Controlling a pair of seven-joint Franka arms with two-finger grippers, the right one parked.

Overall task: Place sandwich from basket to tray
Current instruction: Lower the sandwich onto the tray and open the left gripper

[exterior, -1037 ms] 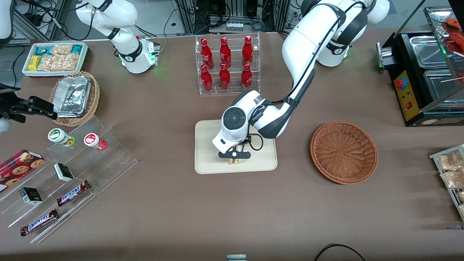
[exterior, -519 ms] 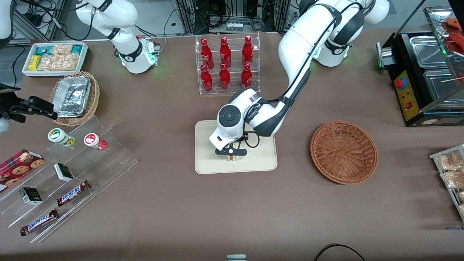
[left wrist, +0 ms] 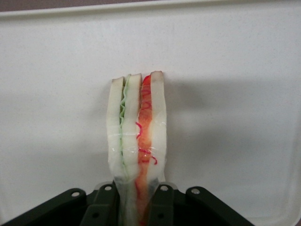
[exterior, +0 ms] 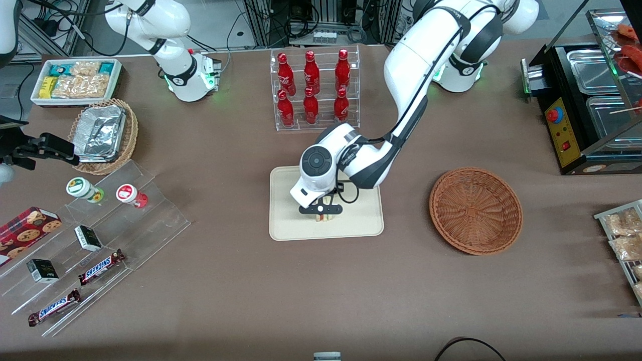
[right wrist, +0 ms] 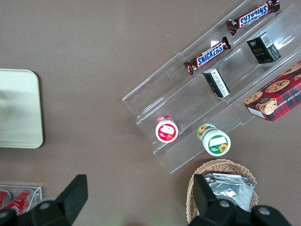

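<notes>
The sandwich [left wrist: 136, 136] is a wedge of white bread with green and red-orange layers on its cut edge. My left gripper [left wrist: 137, 200] is shut on it, its black fingers [left wrist: 162, 200] pressing the bread from both sides. In the front view the gripper [exterior: 321, 210] holds the sandwich [exterior: 324, 216] low over the middle of the cream tray [exterior: 286, 220], and its cut edge is close to the tray [left wrist: 235, 70] surface. The reddish-brown wicker basket [exterior: 475, 210] stands empty beside the tray, toward the working arm's end of the table.
A clear rack of red bottles [exterior: 313, 90] stands farther from the front camera than the tray. Toward the parked arm's end are clear stepped shelves [exterior: 100, 235] with snack bars and cups, a tan basket with foil [exterior: 103, 134] and a white snack bin [exterior: 75, 80]. A black food warmer [exterior: 587, 100] stands at the working arm's end.
My left gripper, still shut on the sandwich, moved a little farther from the front camera over the tray between one second and half a second ago, and has hardly shifted since.
</notes>
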